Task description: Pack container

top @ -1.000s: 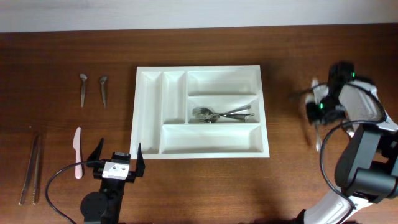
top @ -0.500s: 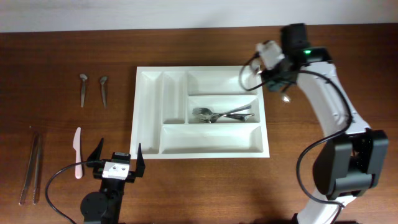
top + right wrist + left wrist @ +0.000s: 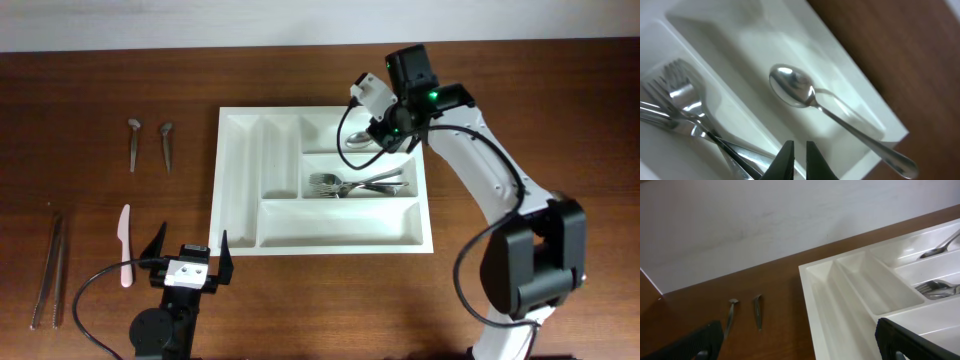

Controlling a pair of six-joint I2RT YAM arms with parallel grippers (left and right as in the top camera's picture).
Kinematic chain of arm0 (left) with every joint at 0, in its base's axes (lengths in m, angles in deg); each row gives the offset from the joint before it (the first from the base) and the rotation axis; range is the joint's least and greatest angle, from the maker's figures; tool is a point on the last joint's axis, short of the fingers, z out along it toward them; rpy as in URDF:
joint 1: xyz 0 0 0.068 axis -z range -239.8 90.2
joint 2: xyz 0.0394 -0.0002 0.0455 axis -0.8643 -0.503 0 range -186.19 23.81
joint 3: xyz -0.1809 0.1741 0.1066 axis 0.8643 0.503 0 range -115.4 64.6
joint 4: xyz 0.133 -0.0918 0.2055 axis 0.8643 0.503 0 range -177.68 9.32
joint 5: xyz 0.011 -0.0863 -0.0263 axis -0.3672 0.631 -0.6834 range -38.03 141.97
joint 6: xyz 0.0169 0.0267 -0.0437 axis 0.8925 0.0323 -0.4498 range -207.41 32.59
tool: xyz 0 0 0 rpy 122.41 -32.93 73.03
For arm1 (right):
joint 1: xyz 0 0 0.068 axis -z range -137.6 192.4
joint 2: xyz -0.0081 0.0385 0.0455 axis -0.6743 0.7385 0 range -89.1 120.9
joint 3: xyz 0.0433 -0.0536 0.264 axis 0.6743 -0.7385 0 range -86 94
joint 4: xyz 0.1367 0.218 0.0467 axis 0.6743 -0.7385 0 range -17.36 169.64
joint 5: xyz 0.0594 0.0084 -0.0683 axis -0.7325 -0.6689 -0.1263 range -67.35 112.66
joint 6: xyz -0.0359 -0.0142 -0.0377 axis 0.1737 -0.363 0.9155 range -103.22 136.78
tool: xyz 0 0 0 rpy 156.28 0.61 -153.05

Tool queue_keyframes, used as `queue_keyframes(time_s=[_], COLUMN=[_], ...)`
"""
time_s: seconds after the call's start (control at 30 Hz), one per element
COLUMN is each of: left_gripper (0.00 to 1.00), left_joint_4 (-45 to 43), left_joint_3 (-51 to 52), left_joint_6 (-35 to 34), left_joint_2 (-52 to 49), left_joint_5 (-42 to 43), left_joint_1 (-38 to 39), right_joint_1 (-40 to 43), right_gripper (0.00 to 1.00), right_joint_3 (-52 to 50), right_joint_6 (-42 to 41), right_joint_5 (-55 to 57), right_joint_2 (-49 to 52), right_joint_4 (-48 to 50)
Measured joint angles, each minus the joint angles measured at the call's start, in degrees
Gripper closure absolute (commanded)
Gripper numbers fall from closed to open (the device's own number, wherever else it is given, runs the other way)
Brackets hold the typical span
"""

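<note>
At the far left of the table, two long thin metal sticks lie side by side, pointing away from the robot. Just to their right lies a white plastic knife. Farther back are two short metal utensils, side by side and a little apart.

The left gripper sits near the front edge, just left of the tray's near-left corner. Its jaws are spread wide and hold nothing; the wrist view shows both fingers far apart, with the two short utensils and the tray corner between them.

The white tray lies flat in the middle of the table, its long side running left to right. It has two narrow upright slots on the left and three long slots stacked on the right. The middle long slot holds a small pile of metal forks, tines to the left and handles crossing to the right. The far long slot holds one metal spoon, bowl up and toward the left. Its handle slants toward the tray's right end, and the tip lies at the rim.

The right gripper hovers over that far slot, near the tray's far-right corner. Its jaws are all but closed, with only a sliver between them and nothing in their grasp. They are clear of the spoon.
</note>
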Motion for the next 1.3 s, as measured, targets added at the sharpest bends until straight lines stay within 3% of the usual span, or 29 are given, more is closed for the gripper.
queue_keyframes(time_s=[0.27,0.73,1.3], left_gripper=[0.01,0.01,0.01], left_joint_4=[0.00,0.00,0.00], left_joint_3=[0.00,0.00,0.00], left_joint_6=[0.00,0.00,0.00], left_joint_2=[0.00,0.00,0.00], left_joint_5=[0.00,0.00,0.00], left_joint_1=[0.00,0.00,0.00], right_joint_1=[1.20,14.29,13.64], right_gripper=[0.72,0.73,0.80], right_joint_3=[0.00,0.00,0.00], right_joint_6=[-6.12,-16.72,-20.55], right_joint_5=[7.85,9.38,7.72], right_joint_2=[0.92,3.80,8.90], right_joint_4=[1.84,5.90,11.47])
